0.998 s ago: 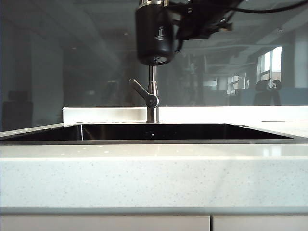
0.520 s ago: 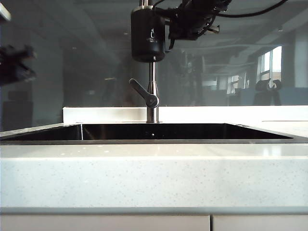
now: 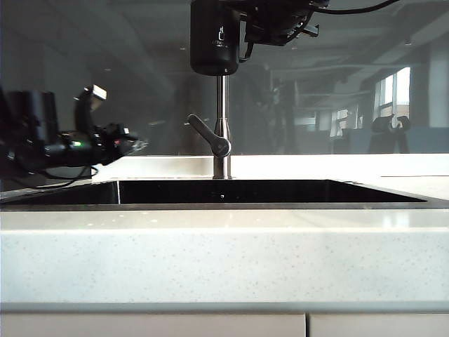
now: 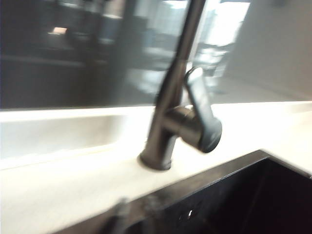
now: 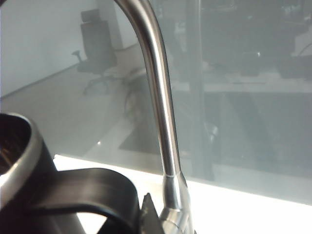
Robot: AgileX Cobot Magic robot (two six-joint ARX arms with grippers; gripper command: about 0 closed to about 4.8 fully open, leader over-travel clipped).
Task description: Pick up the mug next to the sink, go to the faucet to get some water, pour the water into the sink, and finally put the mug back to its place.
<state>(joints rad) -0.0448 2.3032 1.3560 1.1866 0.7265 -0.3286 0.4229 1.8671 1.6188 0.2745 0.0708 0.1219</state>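
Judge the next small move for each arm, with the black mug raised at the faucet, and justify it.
Probably the left gripper, left of the brushed-steel faucet, should reach right to the short grey lever handle to start water. The right gripper should hold the matte black cylindrical mug up beside the pipe, above the dark rectangular sink.

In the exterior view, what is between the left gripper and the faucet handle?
Nothing: between the left gripper and the faucet handle only the dark window shows, above the sink corner. The right gripper holds the mug above.

Mug (image 3: 214,38) top and right tool (image 3: 275,28) cropped by frame; left tool's (image 3: 130,145) fingertips blurred.
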